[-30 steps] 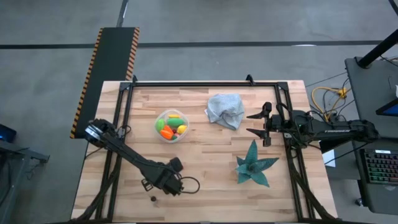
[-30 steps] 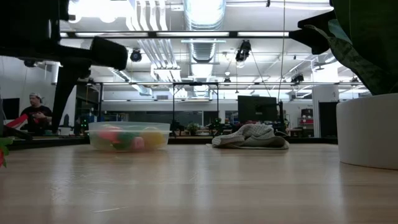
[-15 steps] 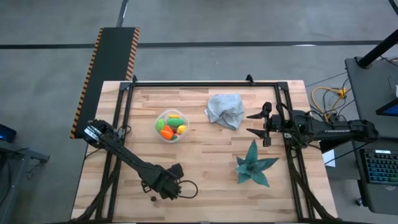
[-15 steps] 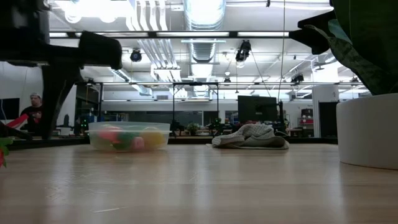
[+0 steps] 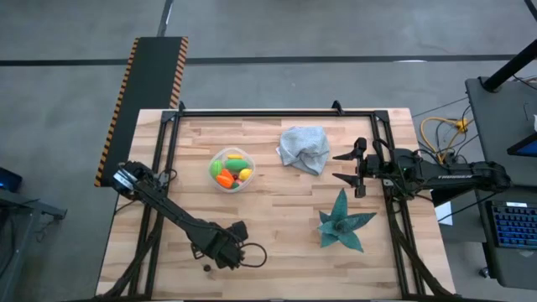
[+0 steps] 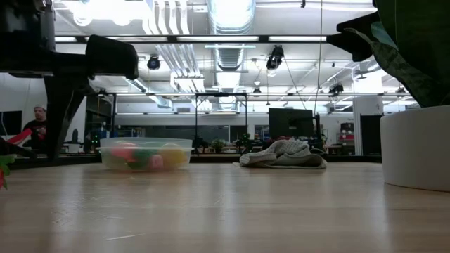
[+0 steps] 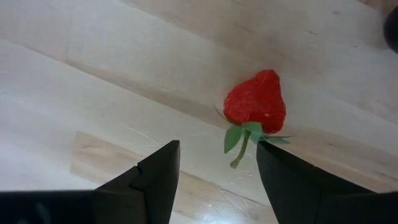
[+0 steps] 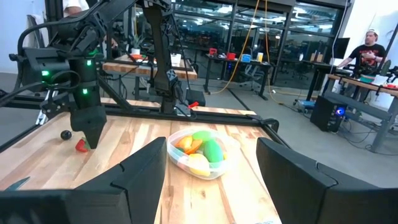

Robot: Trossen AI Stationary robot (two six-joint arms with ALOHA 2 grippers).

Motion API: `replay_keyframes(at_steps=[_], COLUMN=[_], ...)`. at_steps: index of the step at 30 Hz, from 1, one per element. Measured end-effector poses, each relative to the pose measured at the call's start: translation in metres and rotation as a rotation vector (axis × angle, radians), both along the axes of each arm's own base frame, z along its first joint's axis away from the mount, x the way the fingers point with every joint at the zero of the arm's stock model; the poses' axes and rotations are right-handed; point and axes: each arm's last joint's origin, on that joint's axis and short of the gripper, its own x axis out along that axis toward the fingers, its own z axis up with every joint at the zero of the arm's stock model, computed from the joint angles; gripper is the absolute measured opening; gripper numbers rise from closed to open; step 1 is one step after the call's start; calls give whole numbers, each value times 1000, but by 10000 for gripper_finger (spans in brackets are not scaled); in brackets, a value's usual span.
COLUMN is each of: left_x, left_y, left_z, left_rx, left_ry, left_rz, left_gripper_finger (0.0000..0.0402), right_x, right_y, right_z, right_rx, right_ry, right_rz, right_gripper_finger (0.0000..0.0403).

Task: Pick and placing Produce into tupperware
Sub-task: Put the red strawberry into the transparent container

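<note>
A red toy strawberry with a green leaf lies on its side on the wood table. My left gripper hangs open just above it, fingers pointing down, near the table's near-left part. It touches nothing. A small dark brown ball rests on the table beside it. The clear tupperware stands mid-table and holds green, yellow and orange produce. My right gripper waits open at the table's right side, facing left.
A crumpled grey-blue cloth lies right of the tupperware, toward the far edge. The teal spiky plant piece stands near my right gripper, and its white pot shows in the low view. Bare wood separates the tupperware from my left gripper. A person sits beyond the table.
My left gripper has moved a short way toward the table's near-left corner, closer to the strawberry and the dark ball, and has then held still. It has stayed open. My right arm has kept still.
</note>
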Motion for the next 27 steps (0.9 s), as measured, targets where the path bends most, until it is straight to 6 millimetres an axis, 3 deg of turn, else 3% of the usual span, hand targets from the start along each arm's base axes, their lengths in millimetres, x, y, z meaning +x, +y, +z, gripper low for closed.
replay_keyframes(at_steps=[12, 27], left_x=[1, 0], left_y=[-2, -2], left_z=[0, 0], left_rx=[-26, -30], left_ry=[0, 1], left_rz=[-5, 1], left_gripper_finger=[191, 62], right_x=[0, 0], right_y=[0, 0], right_z=[0, 0], right_rx=[0, 0], right_ry=[0, 0], right_rz=[0, 0], right_gripper_finger=[242, 242])
